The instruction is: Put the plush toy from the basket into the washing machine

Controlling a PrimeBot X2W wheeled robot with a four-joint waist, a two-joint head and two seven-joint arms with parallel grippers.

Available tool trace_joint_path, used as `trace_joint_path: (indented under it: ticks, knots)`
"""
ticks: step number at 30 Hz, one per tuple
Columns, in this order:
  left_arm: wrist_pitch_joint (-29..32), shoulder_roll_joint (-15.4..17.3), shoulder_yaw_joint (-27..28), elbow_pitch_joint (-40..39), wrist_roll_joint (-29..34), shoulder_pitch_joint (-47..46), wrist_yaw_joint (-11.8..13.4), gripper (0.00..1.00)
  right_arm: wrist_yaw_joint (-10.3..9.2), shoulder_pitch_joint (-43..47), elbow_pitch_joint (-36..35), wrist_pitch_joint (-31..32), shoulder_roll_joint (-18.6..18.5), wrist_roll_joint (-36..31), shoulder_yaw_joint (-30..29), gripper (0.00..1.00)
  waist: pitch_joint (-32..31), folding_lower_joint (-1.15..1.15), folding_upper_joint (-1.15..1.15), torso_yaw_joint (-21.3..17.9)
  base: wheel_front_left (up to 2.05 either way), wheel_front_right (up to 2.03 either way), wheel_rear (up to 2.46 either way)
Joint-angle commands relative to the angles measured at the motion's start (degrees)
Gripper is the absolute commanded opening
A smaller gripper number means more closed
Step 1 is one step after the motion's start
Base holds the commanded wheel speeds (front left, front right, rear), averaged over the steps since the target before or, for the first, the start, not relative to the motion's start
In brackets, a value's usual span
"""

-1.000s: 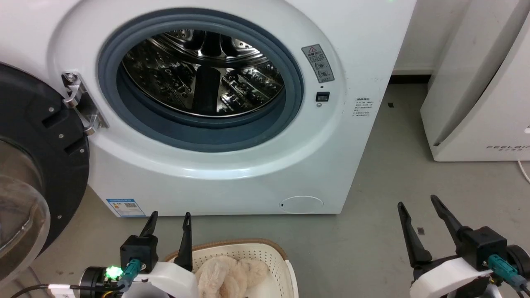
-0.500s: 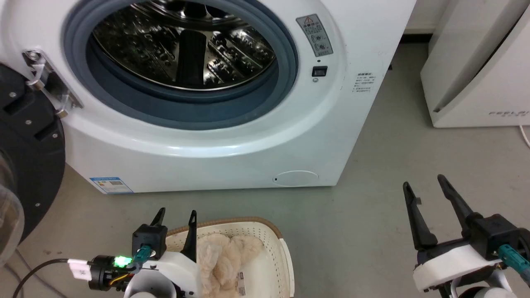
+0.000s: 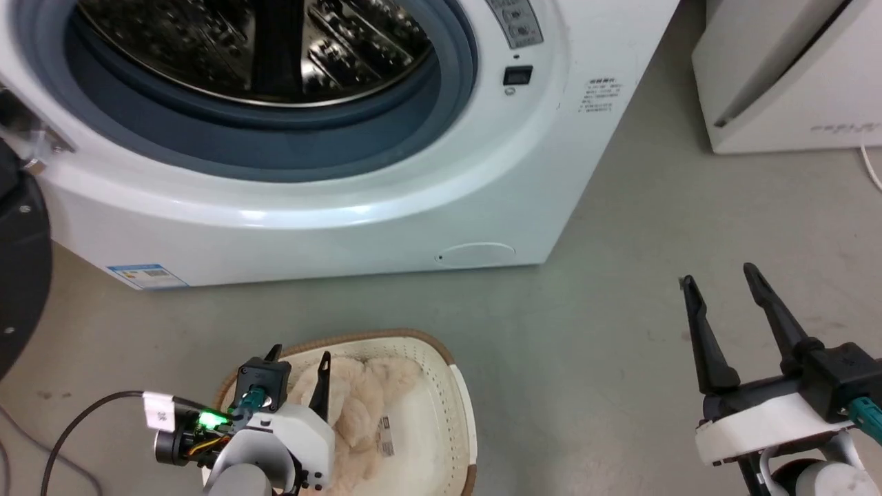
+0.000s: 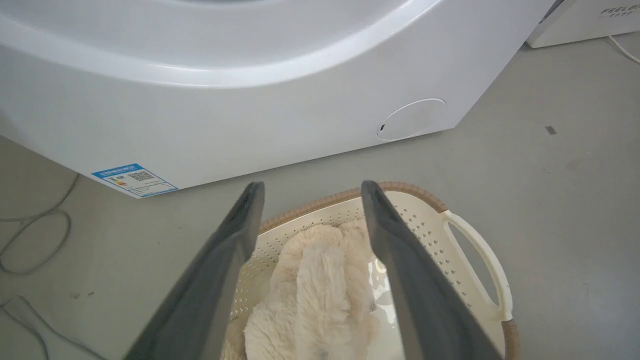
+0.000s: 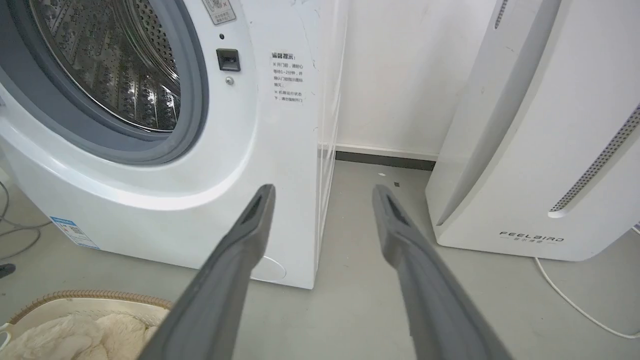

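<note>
Little is done: the plush toy (image 3: 358, 406) lies ungrasped in the basket (image 3: 459, 413) before the open washing machine (image 3: 386, 207), the left gripper (image 3: 300, 353) poised above it with jaws released, and the right gripper (image 3: 718, 273) likewise spread and empty.

The washing machine (image 3: 386, 207) is big and white. Its round hole has a grey ring around it, and the shiny steel drum (image 3: 275, 41) shows inside. Its black door (image 3: 17, 275) is swung wide open at the hole's left side.

The basket (image 3: 460, 396) sits on the floor in front of the washing machine, near it but not touching. It is cream-white with lots of little holes, a brown rim (image 3: 358, 337) and a loop handle (image 4: 480, 260) on its side.

The plush toy (image 3: 355, 406) lies inside the basket. It is fluffy and beige-cream, soft and bunched up in a floppy heap.
</note>
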Motion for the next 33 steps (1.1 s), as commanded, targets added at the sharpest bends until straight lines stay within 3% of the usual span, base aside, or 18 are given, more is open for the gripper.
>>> trace_joint_path:
  ticks: [1,28,33]
  knots:
    - [-0.35,0.49,-0.48,2.08,0.08,-1.53,-0.41,1.0,-0.03,-1.39,-0.55,-0.57,-0.01,-0.11,-0.2,1.0,1.2,-0.01,0.0,-0.6,0.0,0.0,0.0]
    - [6.21,5.26,-7.34,21.47,0.46,-12.79,-1.59,1.0,-0.04,-5.57,-2.63,-3.79,-0.01,1.83,-1.31,1.0,15.26,-0.01,0.0,-4.18,0.0,0.0,0.0]
    - [6.27,6.69,-8.03,24.46,0.17,-15.25,0.43,1.0,-0.04,-6.54,-3.21,-4.39,-0.01,2.09,-1.22,1.0,18.3,-0.01,0.0,-4.87,0.0,0.0,0.0]
